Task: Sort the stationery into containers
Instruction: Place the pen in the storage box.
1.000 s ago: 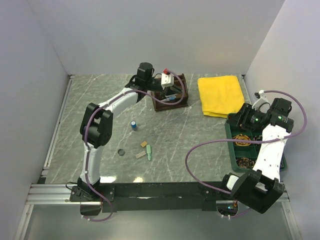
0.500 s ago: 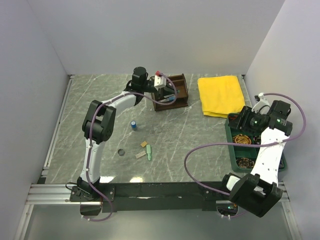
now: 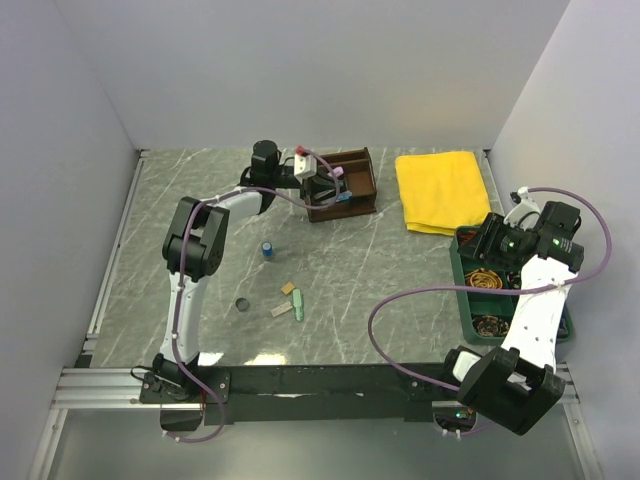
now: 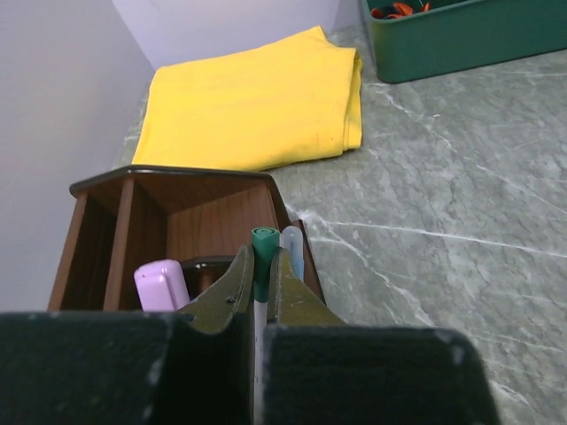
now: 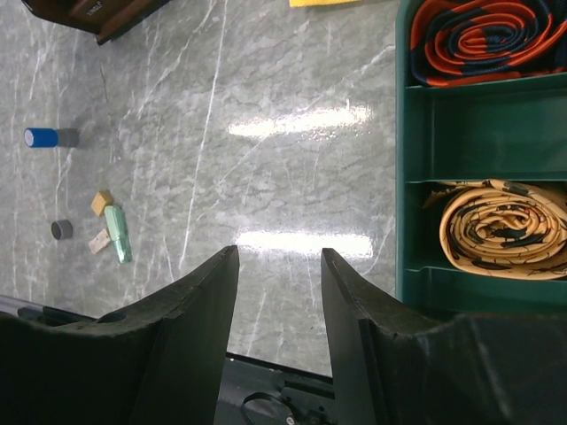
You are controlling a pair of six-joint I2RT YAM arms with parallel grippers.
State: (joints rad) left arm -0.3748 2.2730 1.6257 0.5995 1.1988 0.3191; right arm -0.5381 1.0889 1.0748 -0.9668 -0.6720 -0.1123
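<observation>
Holding a slim white pen with a green cap (image 4: 264,239), the left claw (image 4: 260,270) is clamped on it at the dark brown wooden organiser (image 4: 213,212) by the bench's far edge. The right claw (image 5: 279,266) hangs apart beside the dark green plastic tray (image 5: 478,133) at the right edge. Left to sort, mid-bench: tiny blue-capped bottle (image 3: 268,249), tan eraser (image 3: 287,289), green highlighter (image 3: 298,306).

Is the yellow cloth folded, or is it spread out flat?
Folded: the yellow cloth shows stacked layers along its right edge in the left wrist view, and from above it forms a compact rectangle.
</observation>
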